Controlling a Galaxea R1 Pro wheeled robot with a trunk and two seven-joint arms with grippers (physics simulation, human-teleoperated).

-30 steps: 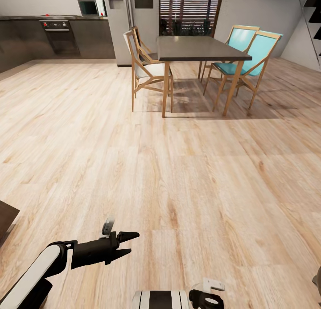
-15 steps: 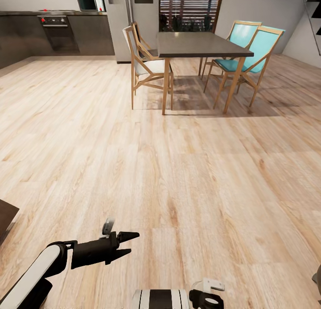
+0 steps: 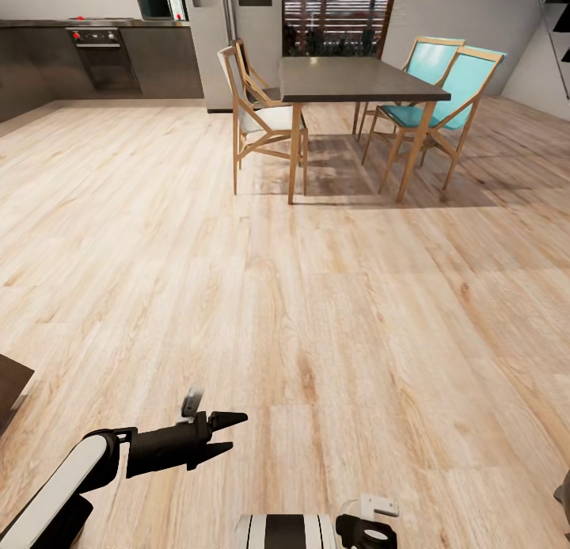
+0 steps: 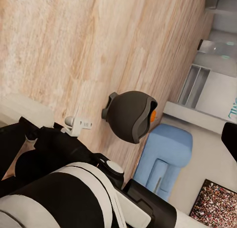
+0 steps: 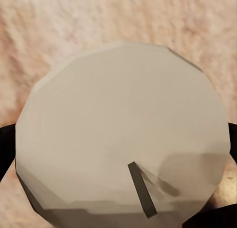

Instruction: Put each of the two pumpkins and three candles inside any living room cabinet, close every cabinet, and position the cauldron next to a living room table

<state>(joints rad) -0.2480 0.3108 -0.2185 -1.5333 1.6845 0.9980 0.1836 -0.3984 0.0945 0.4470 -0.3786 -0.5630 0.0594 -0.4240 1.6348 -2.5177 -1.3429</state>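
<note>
A pale grey-white candle point(image 5: 118, 99) with a short dark wick sits very close in the right wrist view. My right gripper point(image 5: 118, 154) is shut on it, with dark fingers point(image 5: 5, 144) at its sides. My left gripper point(image 3: 231, 432) hangs low over the wood floor, open and holding nothing. The left wrist view has a dark rounded pot with a side lug, seemingly the cauldron point(image 4: 128, 114), on the floor beside my body. A bit of orange point(image 4: 153, 114) shows at its rim; I cannot tell what it is. The living-room table is out of view.
A dining table point(image 3: 356, 80) with wooden chairs point(image 3: 257, 121) and teal chairs point(image 3: 443, 97) stands ahead. Grey kitchen units with an oven point(image 3: 99, 54) line the back left. A dark-brown corner point(image 3: 9, 383) juts in at the left edge. A blue armchair point(image 4: 165, 154) is near the pot.
The head view shifted slightly between one second and half a second ago, so the camera moved. Since then nothing has moved, and both arms keep their pose.
</note>
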